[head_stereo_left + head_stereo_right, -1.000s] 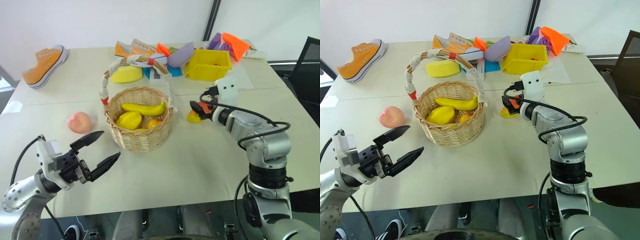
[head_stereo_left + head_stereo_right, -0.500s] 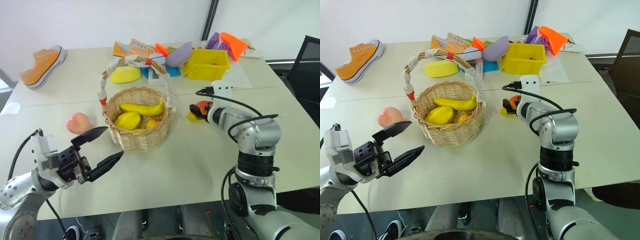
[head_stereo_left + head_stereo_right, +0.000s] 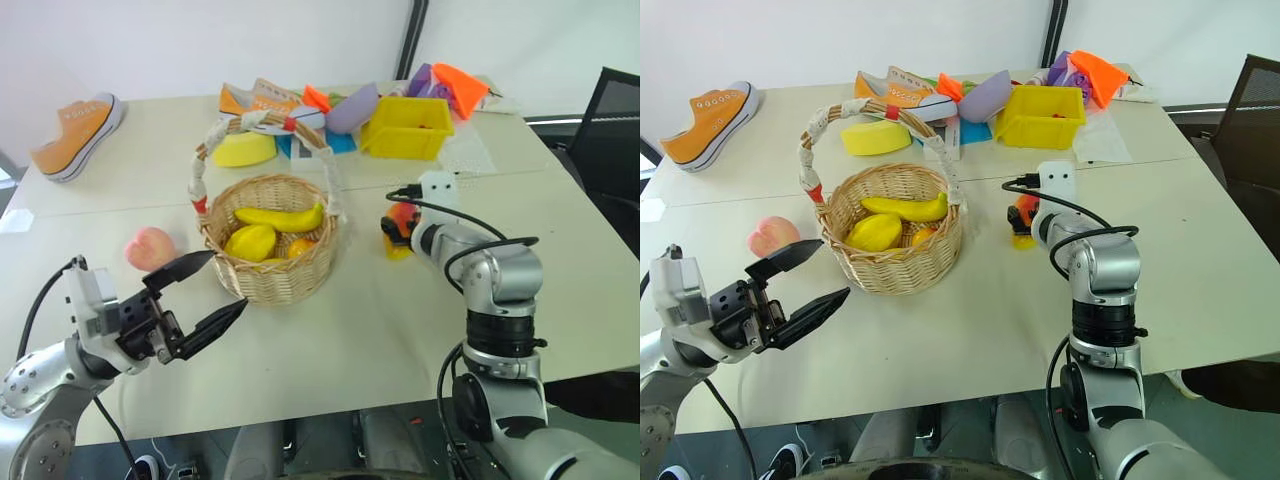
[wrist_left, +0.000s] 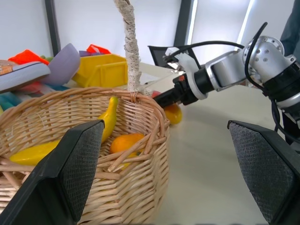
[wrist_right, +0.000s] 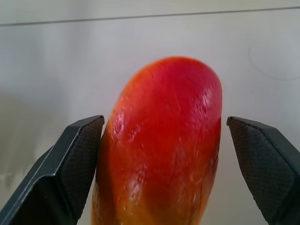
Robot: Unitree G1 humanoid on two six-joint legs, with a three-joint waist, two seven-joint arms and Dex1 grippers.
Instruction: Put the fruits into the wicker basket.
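My right gripper [image 5: 161, 154] stands wide, its two fingers [image 5: 70, 164] set on either side of the mango [image 5: 164, 145], which lies on the table [image 3: 400, 330] between them, not yet held. One finger sits close against the fruit's side; the other is a little apart from it. The step in hand, as I judge it, is the grasp of this mango, the fruit nearest my right arm.

My left gripper [image 3: 200, 300] is also wide and empty, hovering just short of the wicker basket [image 3: 265, 265]. The peach [image 3: 148, 247] rests on the table just beyond its outer finger, beside the basket. Inside the basket, past my left fingertips, lie a banana [image 3: 278, 217], a yellow fruit [image 3: 250, 241] and a small orange one [image 4: 131, 143].

The next move calls for closing the right fingers squarely on the mango. Its rounded, glossy skin may let it slip out forward if the squeeze is off centre. Then come a lift clear of the basket rim and under or around the tall handle [image 3: 262, 125], and a release over the basket. The peach remains for the left gripper.
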